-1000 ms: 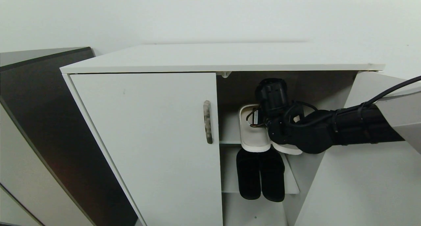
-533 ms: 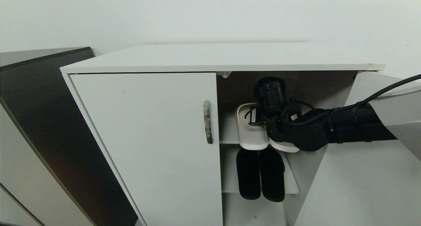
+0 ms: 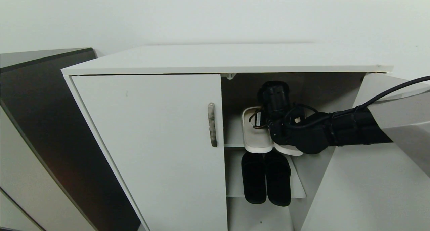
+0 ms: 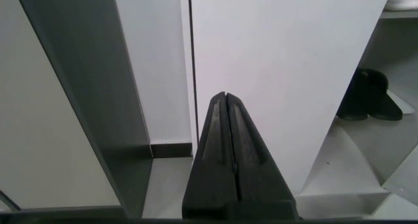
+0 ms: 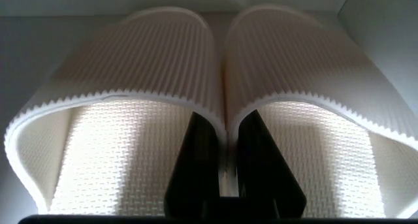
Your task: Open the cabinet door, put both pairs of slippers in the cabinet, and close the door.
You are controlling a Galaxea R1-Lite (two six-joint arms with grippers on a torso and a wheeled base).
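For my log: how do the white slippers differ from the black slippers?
The white slippers lie on the upper shelf, the black slippers on the shelf below. The right gripper pinches the white slippers; nothing touches the black slippers. Both pairs lie side by side, near ends over the shelf edge.

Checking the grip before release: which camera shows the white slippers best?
Right wrist view: the white slippers close up, right gripper pinching their adjoining straps. Head view shows their heels past the arm; left wrist view faces the closed door.
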